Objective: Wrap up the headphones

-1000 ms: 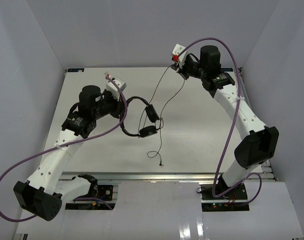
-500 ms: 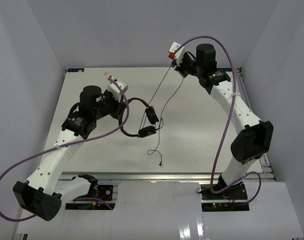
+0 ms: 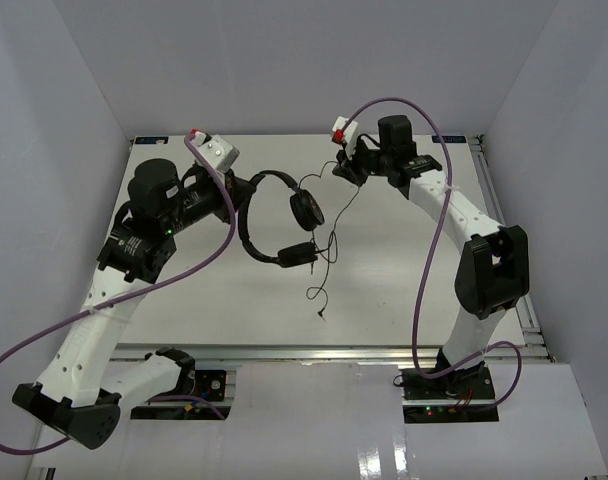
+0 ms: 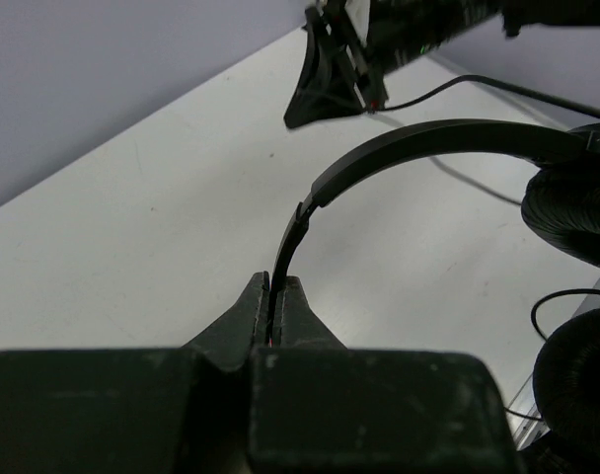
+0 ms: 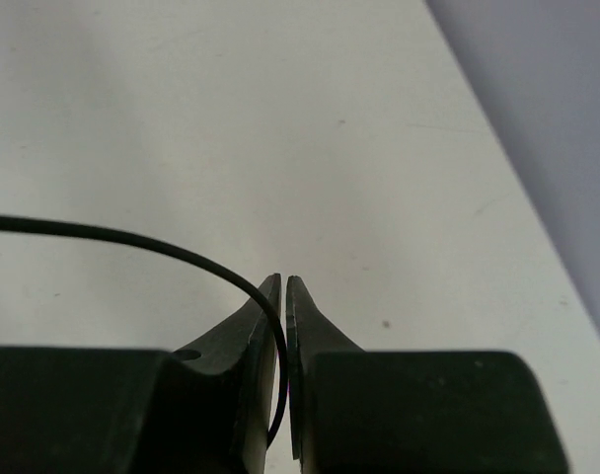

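Observation:
The black headphones (image 3: 274, 215) hang above the white table, left of centre. My left gripper (image 3: 242, 190) is shut on their thin headband (image 4: 428, 143), which runs up out of the jaws (image 4: 275, 283). Both padded ear cups (image 4: 574, 212) show at the right of the left wrist view. The thin cord (image 3: 314, 293) trails from the cups down to the table and up to my right gripper (image 3: 336, 168). In the right wrist view the cord (image 5: 132, 240) passes between the jaws (image 5: 283, 281), which are nearly together with a sliver of gap.
The white table (image 3: 404, 290) is boxed in by pale walls at the back and sides. Thick purple cables (image 3: 439, 250) loop along both arms. My right gripper (image 4: 335, 69) shows close beyond the headband in the left wrist view.
My left arm has lifted and swung the headphones toward the back. My right gripper has moved down, and the cord between has gone slack. The right jaws have eased slightly.

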{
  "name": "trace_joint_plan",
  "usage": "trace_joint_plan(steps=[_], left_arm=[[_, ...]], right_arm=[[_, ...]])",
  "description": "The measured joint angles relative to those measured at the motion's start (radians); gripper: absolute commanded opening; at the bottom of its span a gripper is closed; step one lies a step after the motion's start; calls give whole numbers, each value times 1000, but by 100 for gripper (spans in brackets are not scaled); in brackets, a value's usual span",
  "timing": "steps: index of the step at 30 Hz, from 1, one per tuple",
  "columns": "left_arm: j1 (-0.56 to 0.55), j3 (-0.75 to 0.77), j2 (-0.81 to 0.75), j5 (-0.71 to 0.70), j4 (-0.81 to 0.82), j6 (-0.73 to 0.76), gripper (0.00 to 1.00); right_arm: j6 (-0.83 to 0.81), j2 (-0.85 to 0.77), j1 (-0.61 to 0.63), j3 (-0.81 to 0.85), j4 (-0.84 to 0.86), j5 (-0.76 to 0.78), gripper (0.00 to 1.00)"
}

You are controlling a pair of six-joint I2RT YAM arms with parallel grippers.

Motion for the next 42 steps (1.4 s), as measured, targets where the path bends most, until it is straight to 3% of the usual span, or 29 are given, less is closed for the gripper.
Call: trace_joint_plan(steps=[8,17,30,42], left_arm=[[0,72,7,85,57,-130,0],[0,51,9,181,145,-254,0],[0,112,11,135,102,-208,0],[0,142,11,121,80,-193,0]], right_arm=[[152,0,0,-50,70,-161,13],[181,39,0,-49,71,-159,11],[174,132,-79,-26,43,-102,11],[171,248,-109,11,-24,-72,19]])
